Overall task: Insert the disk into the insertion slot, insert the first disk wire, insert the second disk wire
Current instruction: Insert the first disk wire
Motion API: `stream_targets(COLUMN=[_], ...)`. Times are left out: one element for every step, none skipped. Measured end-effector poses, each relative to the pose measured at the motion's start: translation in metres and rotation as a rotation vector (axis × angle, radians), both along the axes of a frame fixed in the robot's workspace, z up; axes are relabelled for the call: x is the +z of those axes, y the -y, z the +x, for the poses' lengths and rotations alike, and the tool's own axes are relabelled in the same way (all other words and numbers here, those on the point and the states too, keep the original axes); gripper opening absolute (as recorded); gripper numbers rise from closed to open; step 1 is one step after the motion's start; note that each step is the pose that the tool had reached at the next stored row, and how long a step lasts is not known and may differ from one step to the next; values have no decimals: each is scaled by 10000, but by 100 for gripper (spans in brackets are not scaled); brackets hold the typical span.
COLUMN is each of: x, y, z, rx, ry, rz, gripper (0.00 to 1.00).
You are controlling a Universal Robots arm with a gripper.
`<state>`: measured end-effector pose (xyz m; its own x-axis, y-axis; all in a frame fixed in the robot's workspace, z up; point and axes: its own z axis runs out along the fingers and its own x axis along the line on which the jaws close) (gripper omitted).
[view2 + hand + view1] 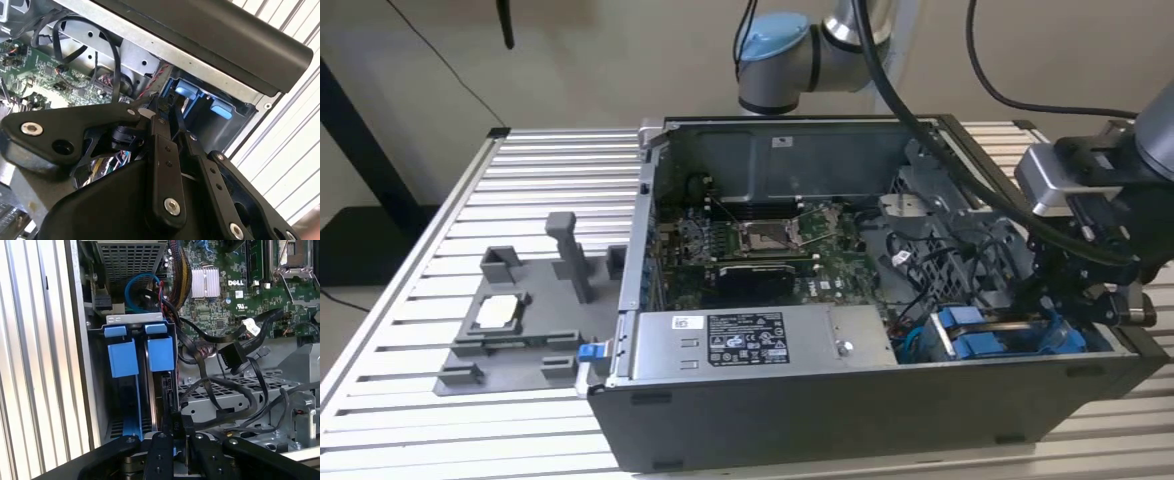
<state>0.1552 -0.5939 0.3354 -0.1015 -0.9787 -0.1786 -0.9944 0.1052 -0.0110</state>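
The insertion slot [1003, 338], a drive bay edged with blue plastic [160, 354], sits at the front corner of the open computer case on the exterior view's right. A dark slab, which I take to be the disk [169, 390], stands edge-on in the bay beside the blue tabs. My gripper [179, 421] hangs right at the slab's outer end, fingers drawn close together. The slab's end seems clamped between them. In the second wrist view the gripper [170, 107] points into the blue-edged bay [200, 99]. A black wire connector [232, 356] and a white-tagged one [250, 327] hang loose over the metal cage.
The green motherboard [761, 240] fills the case's middle, with the power supply [747, 345] at the front. Black cables [220, 390] loop across the cage beside the bay. A grey fixture [520, 320] stands on the slatted table [400, 420] at the exterior view's left.
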Motion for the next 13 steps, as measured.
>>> stream_targets(x=[-11, -21, -29, -30, -33, -36, -36, -36, -36, -41, -47, -45, -40], y=[1, 0, 0, 0, 0, 0, 0, 0, 0, 0, 0, 0, 0], z=[0, 0, 0, -1, 0, -1, -1, -1, -1, -1, -2, -1, -1], rx=[0, 0, 0, -1, 0, 0, 1, 1, 2, 2, 1, 2, 2], ry=[1, 1, 1, 1, 0, 0, 0, 0, 0, -4, -3, -1, 0], rz=[-2, -10, -13, -12, -6, 0, 1, 1, 1, 12, 22, 15, 8], gripper=[19, 19, 19, 19, 19, 19, 19, 19, 19, 19, 20, 25, 25])
